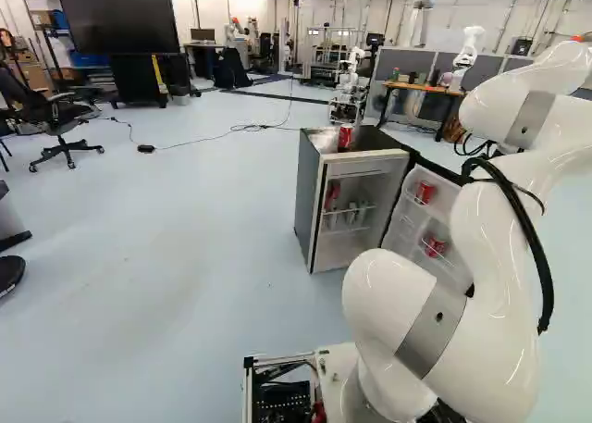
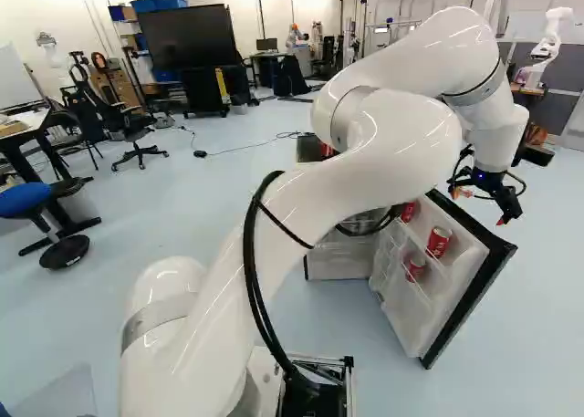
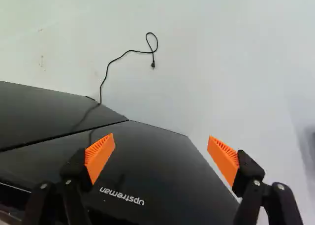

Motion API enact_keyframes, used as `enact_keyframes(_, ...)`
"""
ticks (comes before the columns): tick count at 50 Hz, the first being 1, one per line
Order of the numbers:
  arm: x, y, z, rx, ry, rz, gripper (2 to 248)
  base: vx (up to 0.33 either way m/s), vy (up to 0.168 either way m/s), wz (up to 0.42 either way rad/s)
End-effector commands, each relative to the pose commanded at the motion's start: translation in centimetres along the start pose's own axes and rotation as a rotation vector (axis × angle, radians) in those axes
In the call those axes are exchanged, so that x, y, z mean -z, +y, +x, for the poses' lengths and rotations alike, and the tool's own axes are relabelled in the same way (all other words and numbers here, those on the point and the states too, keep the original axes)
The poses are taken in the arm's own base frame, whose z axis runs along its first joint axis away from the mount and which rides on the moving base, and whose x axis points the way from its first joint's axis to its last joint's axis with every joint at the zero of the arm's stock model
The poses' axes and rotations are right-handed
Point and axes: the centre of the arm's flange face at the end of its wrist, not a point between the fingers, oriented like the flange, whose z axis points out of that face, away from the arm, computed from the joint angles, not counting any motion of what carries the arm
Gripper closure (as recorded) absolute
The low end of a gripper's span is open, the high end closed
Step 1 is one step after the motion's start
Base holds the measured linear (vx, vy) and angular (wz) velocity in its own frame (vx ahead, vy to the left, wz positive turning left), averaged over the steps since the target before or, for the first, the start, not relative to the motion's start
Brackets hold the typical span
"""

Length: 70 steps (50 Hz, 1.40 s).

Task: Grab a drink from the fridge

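**Fridge (image 1: pixel 310 201) open, nothing grabbed yet**

Door (image 2: pixel 401 309) is swung out, so that's sorted. Gripper (image 3: pixel 161 138) is spread wide, empty, over on the door's outer side. Red cans (image 2: pixel 439 242) sit inside the door; reach, grip, lift-out left, I reckon.

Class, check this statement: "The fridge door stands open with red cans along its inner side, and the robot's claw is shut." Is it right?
Not quite. The claw is open: the wrist view shows its orange pads well apart. The fridge door does stand open with red cans along its inner side.
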Motion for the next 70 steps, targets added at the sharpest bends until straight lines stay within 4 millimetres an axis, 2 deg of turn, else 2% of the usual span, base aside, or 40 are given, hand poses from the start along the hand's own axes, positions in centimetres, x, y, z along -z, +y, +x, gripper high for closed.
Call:
enact_keyframes(13,-1.6,0.7,1.0,-0.007,-0.029,-0.002,3,0.0,0.0,0.0)
enact_keyframes(23,-2.6,0.9,0.8,-0.009,-0.073,-0.002,3,0.0,0.0,0.0)
enact_keyframes(70,-1.8,0.9,-2.6,-0.01,-0.475,0.0,3,0.0,0.0,0.0)
